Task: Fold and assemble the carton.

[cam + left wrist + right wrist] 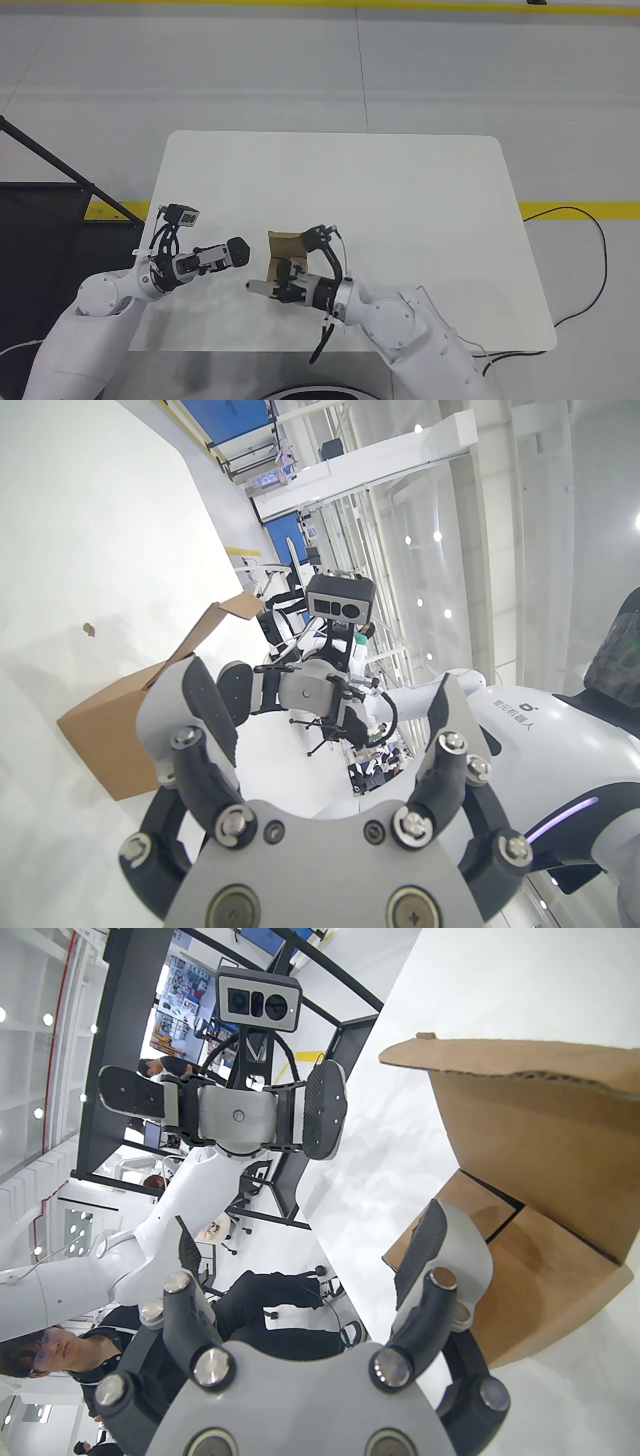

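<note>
Our left gripper [238, 252] hangs wide open over the table [400, 180], just left of the carton [284, 243] and apart from it. The carton sits on the table's front left part, one flap standing up. Our right gripper [268, 282], also wide open, is at the carton's near side, one finger [425, 1248] just beside it.

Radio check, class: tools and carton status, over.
Left tool open, off carton. Right tool open beside it. One flap up. Small speck on table.

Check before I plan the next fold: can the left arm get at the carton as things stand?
Probably yes: the left pincer is open, facing the carton, with only bare table between.
</note>
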`<state>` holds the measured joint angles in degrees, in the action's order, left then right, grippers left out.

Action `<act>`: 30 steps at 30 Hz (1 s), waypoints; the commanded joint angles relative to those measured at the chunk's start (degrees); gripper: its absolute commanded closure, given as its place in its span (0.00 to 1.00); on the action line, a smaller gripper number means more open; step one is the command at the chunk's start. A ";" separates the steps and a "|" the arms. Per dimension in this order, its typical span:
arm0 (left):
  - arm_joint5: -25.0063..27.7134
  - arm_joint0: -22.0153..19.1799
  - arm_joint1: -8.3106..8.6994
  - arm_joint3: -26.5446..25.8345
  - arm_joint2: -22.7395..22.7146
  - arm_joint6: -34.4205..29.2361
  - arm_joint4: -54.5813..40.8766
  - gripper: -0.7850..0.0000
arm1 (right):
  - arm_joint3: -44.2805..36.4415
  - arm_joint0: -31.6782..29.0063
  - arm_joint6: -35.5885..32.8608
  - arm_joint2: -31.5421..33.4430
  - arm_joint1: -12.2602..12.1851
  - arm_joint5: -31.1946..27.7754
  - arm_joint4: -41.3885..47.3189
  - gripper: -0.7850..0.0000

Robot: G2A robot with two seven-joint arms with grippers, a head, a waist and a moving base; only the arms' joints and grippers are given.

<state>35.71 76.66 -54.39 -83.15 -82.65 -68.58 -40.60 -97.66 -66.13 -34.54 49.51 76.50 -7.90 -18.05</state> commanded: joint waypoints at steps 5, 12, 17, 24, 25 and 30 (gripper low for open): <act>-0.04 -0.17 -0.04 0.15 0.15 -0.03 0.02 0.00 | 0.96 -0.11 -0.42 0.61 -0.09 0.01 0.93 0.00; -0.12 -0.49 -0.11 0.51 0.37 -0.12 -0.21 0.00 | 3.80 2.28 -1.57 -0.91 0.52 1.94 1.76 0.00; -0.06 -0.66 -0.13 0.68 0.36 -0.06 -0.09 0.00 | 5.62 3.96 -1.61 -2.02 1.06 3.37 2.20 0.00; -0.07 -0.39 -0.08 0.54 0.00 -0.07 -0.23 0.00 | 6.71 4.91 -2.65 -2.92 1.43 5.89 1.96 0.00; -0.07 -0.35 -0.07 0.51 -0.02 -0.07 -0.23 0.00 | 6.81 5.01 -2.85 -2.99 1.46 6.28 1.88 0.00; 0.01 -0.02 -0.02 0.24 -0.26 0.01 -0.19 0.00 | 7.43 5.20 -3.28 -3.10 1.59 7.29 2.08 0.00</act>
<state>35.71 76.56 -54.42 -82.86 -82.84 -68.57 -40.83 -90.40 -60.95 -37.67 46.42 78.08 -0.64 -16.11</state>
